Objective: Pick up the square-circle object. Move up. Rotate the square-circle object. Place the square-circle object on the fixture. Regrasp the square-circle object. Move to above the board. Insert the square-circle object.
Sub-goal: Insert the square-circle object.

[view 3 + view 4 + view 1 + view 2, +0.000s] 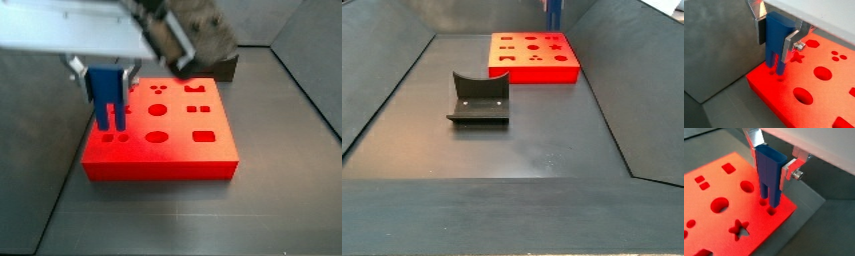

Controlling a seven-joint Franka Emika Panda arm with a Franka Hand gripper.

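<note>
The gripper point(773, 51) is shut on the bright blue square-circle object point(777, 40) and holds it upright with its two prongs pointing down. The silver fingers point(787, 49) clamp its upper body. The prong tips hang just above the red board point(821, 95), near one corner and over a pair of small cut-outs. The other wrist view shows the same grip point(769, 178) on the object point(769, 170) above the board point(767, 230). In a side view the gripper point(106, 72) holds the object point(106, 98) over the board's point(160, 168) left part. The dark fixture point(478, 100) stands empty, apart from the board point(529, 76).
Dark grey sloping walls point(396, 90) surround the floor. The board carries star, circle, square and oval cut-outs. A sliver of the blue piece point(551, 5) shows at the frame's edge behind the board. The fixture also shows behind the board point(218, 66).
</note>
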